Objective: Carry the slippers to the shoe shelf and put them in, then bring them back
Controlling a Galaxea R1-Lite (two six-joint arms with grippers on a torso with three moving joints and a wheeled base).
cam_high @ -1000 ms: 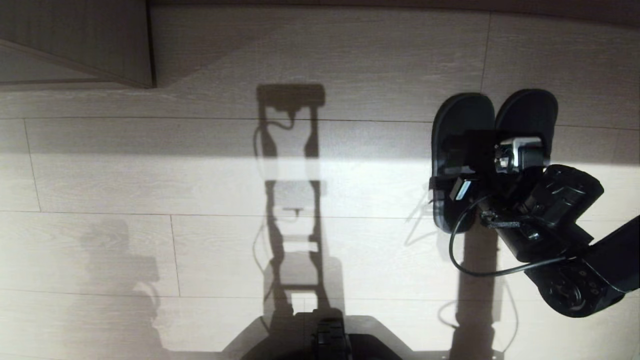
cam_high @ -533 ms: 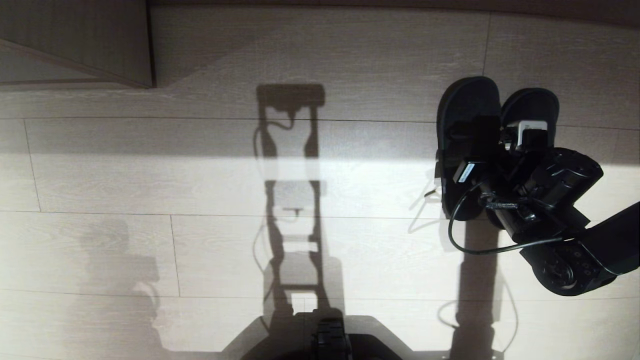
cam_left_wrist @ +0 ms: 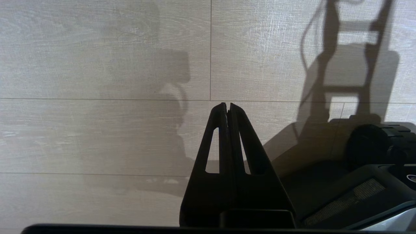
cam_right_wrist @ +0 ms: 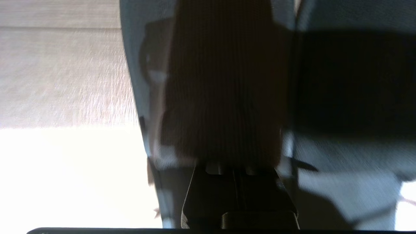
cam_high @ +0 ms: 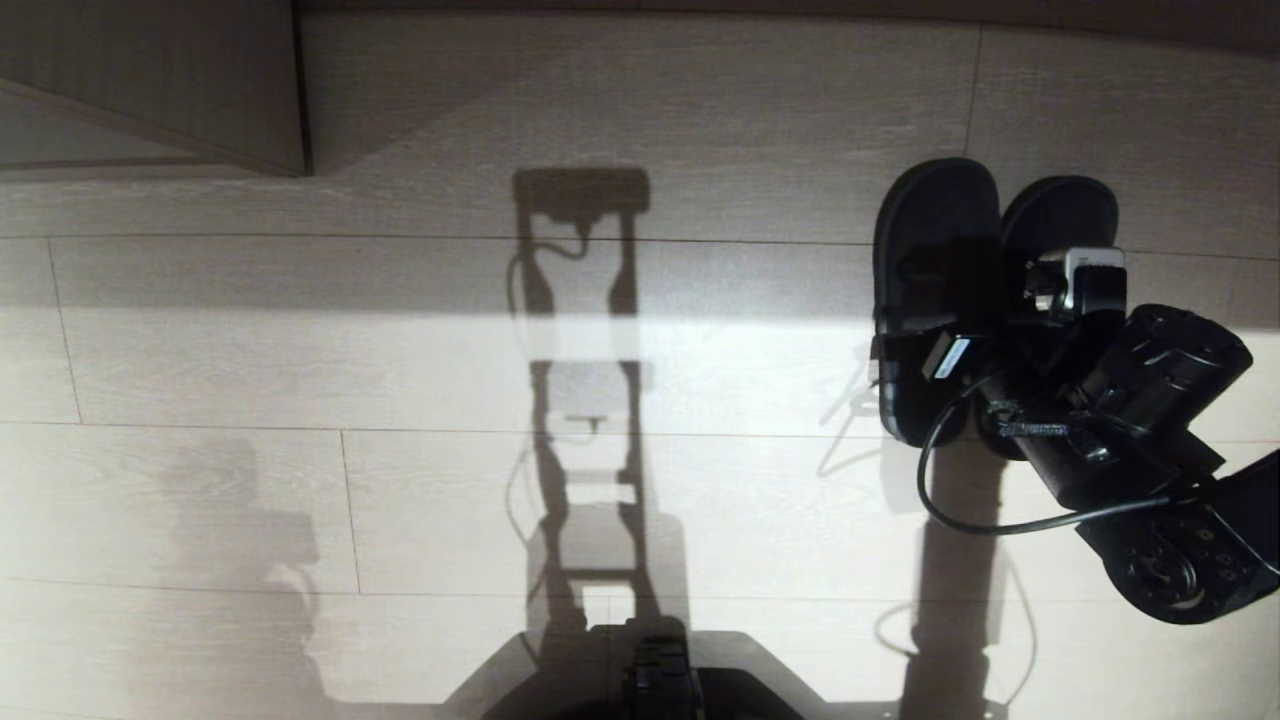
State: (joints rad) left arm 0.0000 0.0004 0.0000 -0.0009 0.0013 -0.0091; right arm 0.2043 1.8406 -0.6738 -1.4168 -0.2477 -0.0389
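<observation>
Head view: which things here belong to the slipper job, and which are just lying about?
Job:
- slippers, side by side
- right tool, shut on the slippers

Not in use:
- left tool, shut, holding nothing, over the floor
- beige board corner, far left

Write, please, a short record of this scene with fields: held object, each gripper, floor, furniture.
held object: the slippers, a dark pair side by side, at the right of the head view
right gripper: shut on the slippers' toe bands
left gripper: shut, empty, pointing at the floor
floor: pale wood-look planks, sunlit band, robot's shadow
furniture: beige wood-grain board, far left corner
</observation>
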